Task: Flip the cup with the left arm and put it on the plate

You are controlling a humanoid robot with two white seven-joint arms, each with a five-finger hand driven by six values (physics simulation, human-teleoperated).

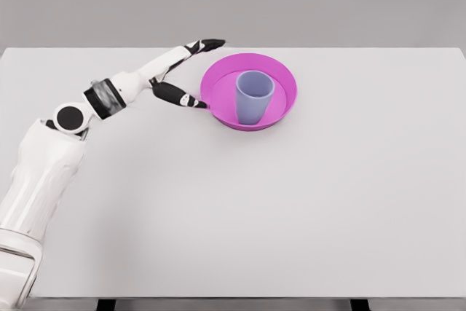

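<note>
The lavender cup (pixel 254 97) stands upright, mouth up, inside the magenta plate (pixel 280 71) on the white counter (pixel 291 209); the left hand (pixel 191 71) (fingers spread wide, gripping nothing) sits just beside the plate's left rim, apart from the cup.

Matt plastic-looking cup (pixel 254 97) and plate (pixel 280 71) (faintly glossy) on smooth matt table (pixel 291 202).

The left arm (pixel 44 172) has smooth white shell segments, a black circular joint cap, and a grey-black banded wrist collar. The left hand (pixel 178 74) is white with black fingertips.
</note>
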